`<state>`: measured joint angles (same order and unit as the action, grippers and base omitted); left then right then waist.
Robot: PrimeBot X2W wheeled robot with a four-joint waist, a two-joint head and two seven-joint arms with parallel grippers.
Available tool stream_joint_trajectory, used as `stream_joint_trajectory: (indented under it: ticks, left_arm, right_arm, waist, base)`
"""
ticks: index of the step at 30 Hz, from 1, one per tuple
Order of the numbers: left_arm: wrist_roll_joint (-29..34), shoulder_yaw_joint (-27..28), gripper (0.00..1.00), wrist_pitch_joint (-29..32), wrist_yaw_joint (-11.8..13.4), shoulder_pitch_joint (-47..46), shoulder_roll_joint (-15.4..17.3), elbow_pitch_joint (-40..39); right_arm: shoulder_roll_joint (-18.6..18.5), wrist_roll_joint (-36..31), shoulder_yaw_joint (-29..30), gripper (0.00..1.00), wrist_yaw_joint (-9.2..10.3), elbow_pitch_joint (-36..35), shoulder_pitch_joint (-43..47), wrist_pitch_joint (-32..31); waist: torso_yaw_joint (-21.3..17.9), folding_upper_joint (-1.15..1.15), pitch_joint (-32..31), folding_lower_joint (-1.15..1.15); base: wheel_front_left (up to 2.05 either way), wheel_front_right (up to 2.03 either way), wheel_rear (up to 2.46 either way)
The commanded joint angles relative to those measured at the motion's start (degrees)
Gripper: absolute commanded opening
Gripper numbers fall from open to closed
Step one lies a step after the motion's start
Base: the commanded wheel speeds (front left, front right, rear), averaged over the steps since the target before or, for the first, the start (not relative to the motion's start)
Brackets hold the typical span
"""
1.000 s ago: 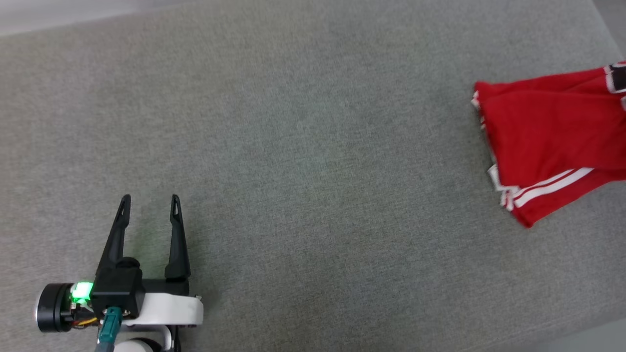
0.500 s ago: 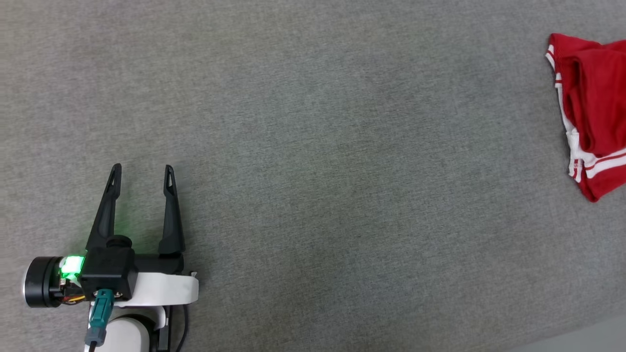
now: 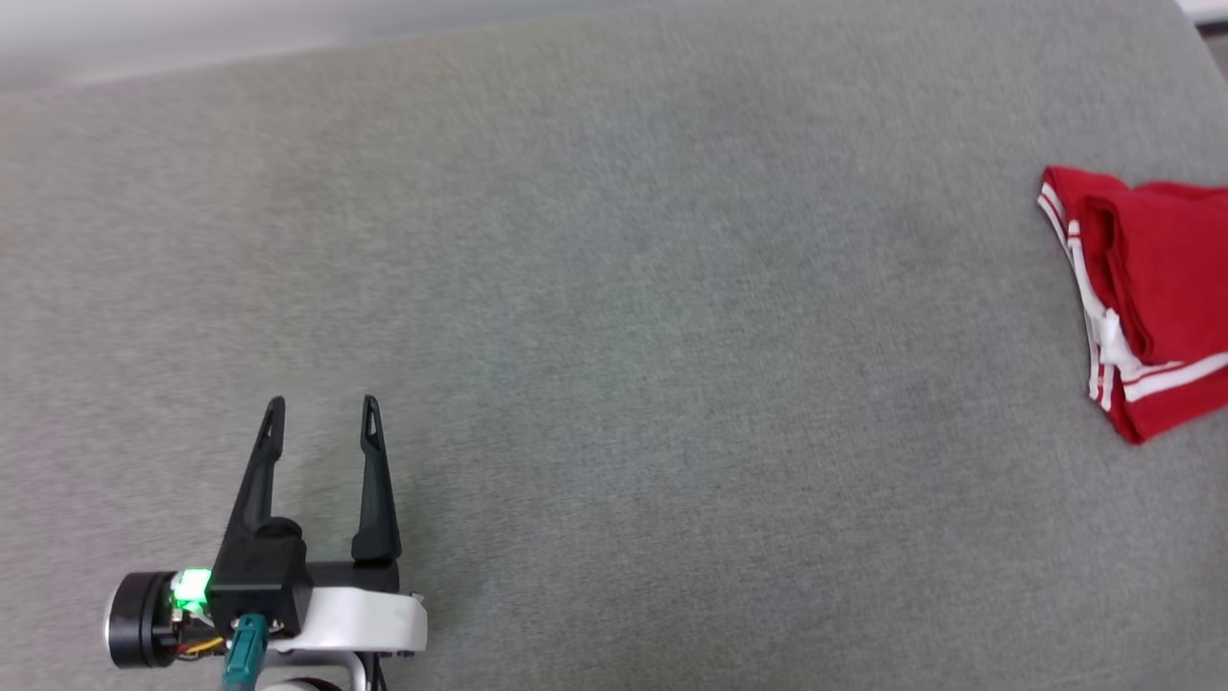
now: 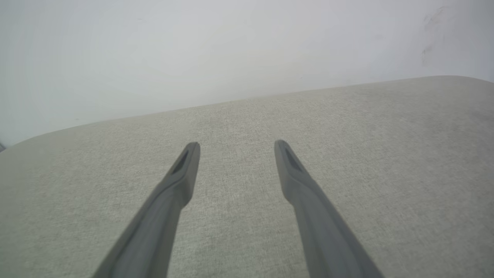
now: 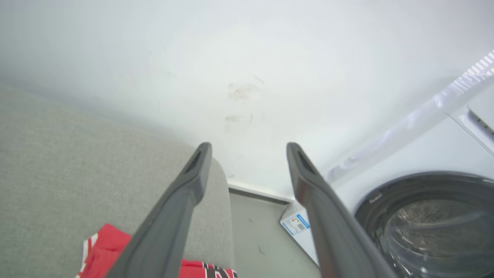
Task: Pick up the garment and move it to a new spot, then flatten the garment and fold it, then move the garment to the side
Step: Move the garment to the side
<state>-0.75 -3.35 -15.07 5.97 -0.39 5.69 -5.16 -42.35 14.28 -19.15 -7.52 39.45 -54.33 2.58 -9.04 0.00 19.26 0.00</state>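
Lying doubled over at surface's (image 3: pixel 614 384) right edge, garment (image 3: pixel 1170 274) was seen ungripped, sideward as task asked; left claw (image 3: pixel 322 403), right claw (image 5: pixel 249 148) were held spread, empty, clear.

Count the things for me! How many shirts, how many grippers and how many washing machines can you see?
Shirts: 1, the red garment on the grey cushion
Grippers: 2, the left gripper and the right gripper, both open
Washing machines: 1, the washing machine
Total: 4
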Motion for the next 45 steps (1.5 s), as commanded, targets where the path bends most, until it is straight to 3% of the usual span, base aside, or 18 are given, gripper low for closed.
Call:
stream_joint_trajectory:
  ticks: [1,7,17,25,33,45]
  left_arm:
    - [-0.3,-0.1,1.0,-0.1,0.3,0.8,-0.2,0.2]
    - [-0.6,-0.3,1.0,-0.1,0.6,2.8,-1.0,1.0]
    - [-0.8,-0.6,1.0,-0.1,0.3,5.1,-1.8,2.9]
    - [-0.8,-0.4,1.0,-0.1,0.2,7.2,-2.0,4.0]
    - [-0.7,-0.6,1.0,-0.1,-0.2,8.9,-2.2,4.8]
    - [-1.4,-0.2,1.0,-0.1,-1.0,11.1,-2.4,5.7]
  right_arm:
    - [1.7,-1.6,1.6,1.0,0.06,-0.8,0.7,2.9]
    - [9.7,-7.8,7.9,1.0,0.06,-6.9,5.8,11.5]
    - [22.8,-10.2,14.5,1.0,0.06,-22.6,21.9,12.6]
    - [29.0,-10.7,15.7,1.0,0.06,-31.8,35.0,12.6]
    - [35.1,-10.3,19.0,1.0,0.06,-36.1,47.6,12.6]
    - [39.4,-8.9,21.7,1.0,0.05,-39.2,60.5,12.6]
  waist:
    - [1.8,0.0,-2.7,0.0]
    - [4.3,0.0,-6.2,0.0]
    - [8.1,0.0,-11.0,0.0]
    - [9.5,0.0,-14.0,0.0]
    - [10.6,0.0,-16.4,0.0]
    - [11.5,0.0,-19.2,0.0]
  base:
    - [0.0,0.0,0.0]
    - [0.0,0.0,0.0]
    - [0.0,0.0,0.0]
    - [0.0,0.0,0.0]
    - [0.0,0.0,0.0]
    - [0.0,0.0,0.0]
